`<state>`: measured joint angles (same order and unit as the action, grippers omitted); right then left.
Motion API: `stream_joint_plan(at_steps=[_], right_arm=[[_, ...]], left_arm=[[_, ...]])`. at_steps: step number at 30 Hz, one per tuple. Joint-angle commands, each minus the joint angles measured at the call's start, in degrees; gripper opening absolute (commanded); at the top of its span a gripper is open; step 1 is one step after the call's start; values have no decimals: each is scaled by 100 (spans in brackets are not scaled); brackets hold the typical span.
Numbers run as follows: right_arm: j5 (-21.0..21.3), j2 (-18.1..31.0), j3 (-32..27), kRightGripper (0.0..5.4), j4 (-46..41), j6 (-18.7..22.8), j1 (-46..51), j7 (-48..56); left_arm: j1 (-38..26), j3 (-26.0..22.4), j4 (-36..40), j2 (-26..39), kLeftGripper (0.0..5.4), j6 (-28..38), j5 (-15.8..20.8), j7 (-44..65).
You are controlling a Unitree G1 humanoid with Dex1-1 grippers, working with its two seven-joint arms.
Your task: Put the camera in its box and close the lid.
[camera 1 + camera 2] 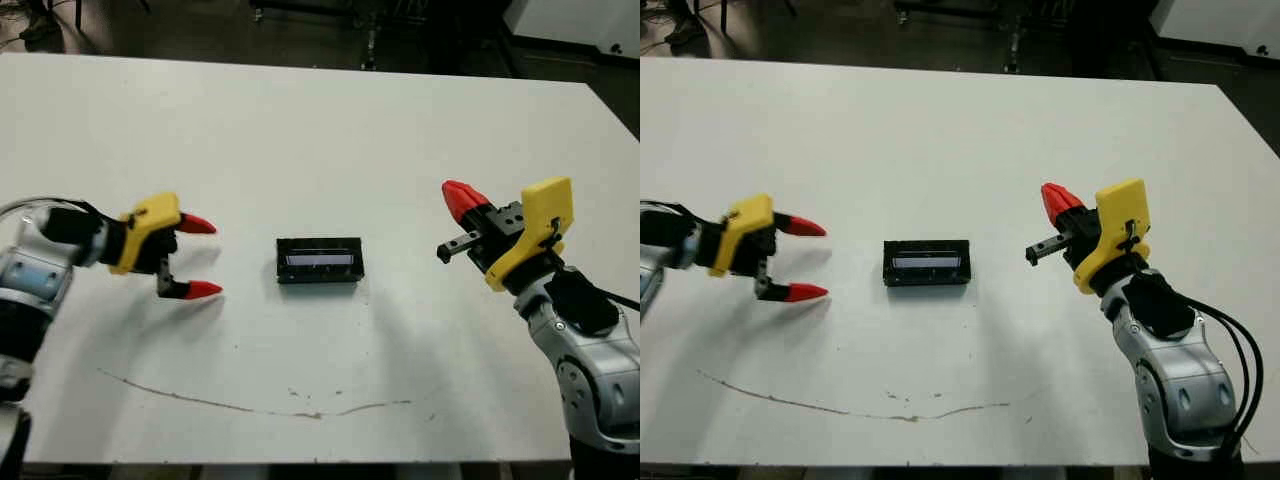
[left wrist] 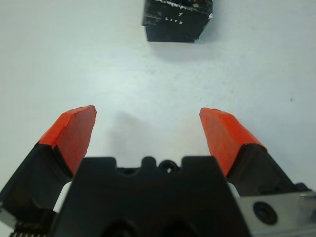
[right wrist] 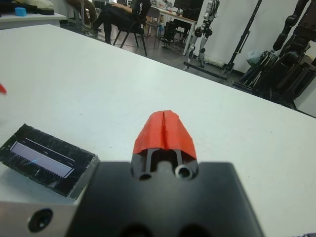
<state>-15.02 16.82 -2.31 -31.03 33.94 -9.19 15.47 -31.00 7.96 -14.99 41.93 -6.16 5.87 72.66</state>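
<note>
Left gripper (image 1: 196, 258): fingers spread wide, empty, aimed at the closed box, lid (image 1: 319, 259) on, at table (image 1: 320, 130) centre, well apart. Right gripper (image 1: 462, 200): fingers pressed together, empty, raised, well apart from the lid.

Black, red and yellow on a white table

The lid (image 1: 319, 260) is glossy black, flecked with pale specks, with a pale bluish-white stripe along its length; an end face carries small white lettering. The left gripper (image 1: 198, 258) and right gripper (image 3: 164, 129) have red fingertips on black bodies, each with a yellow block behind. The arms are silver-grey with black joints. The table (image 1: 300, 130) is white, marked at 6 o'clock by a thin brownish wavy line (image 1: 250, 405).
</note>
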Motion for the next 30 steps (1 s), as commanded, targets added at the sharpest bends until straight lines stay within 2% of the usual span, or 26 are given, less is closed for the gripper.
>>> stream_joint_plan(at_steps=[1, 6, 9, 12, 15, 19, 25, 30], right_arm=[[2, 77, -40, 0, -5, 82, -7, -4], [-5, 78, -39, 0, 7, 43, -13, 18], [-17, 83, -57, 0, -9, 80, -23, 6], [-30, 69, -80, 0, -14, 59, -21, -1], [-27, 89, -92, 0, 16, 13, -25, 33], [-26, 75, -102, 0, 3, 42, -40, 7], [-18, 61, -97, 0, -19, 74, -50, -20], [-1, 60, -95, 0, -23, 19, -25, -19]], left_arm=[[178, -297, 849, 212, 539, -583, 125, -350], [644, -897, 2322, 64, 539, -780, 477, -1171], [780, -909, 3092, 104, 539, -1163, 562, -1483], [600, -767, 3624, 272, 539, -1549, 646, -1438], [203, -486, 3628, 348, 539, -1627, 748, -1119], [-528, 83, 3713, 484, 539, -2585, 812, -864], [-1511, 1100, 3575, 365, 539, -3774, 676, -663], [-1865, 1820, 3198, 114, 539, -3689, 446, -441]])
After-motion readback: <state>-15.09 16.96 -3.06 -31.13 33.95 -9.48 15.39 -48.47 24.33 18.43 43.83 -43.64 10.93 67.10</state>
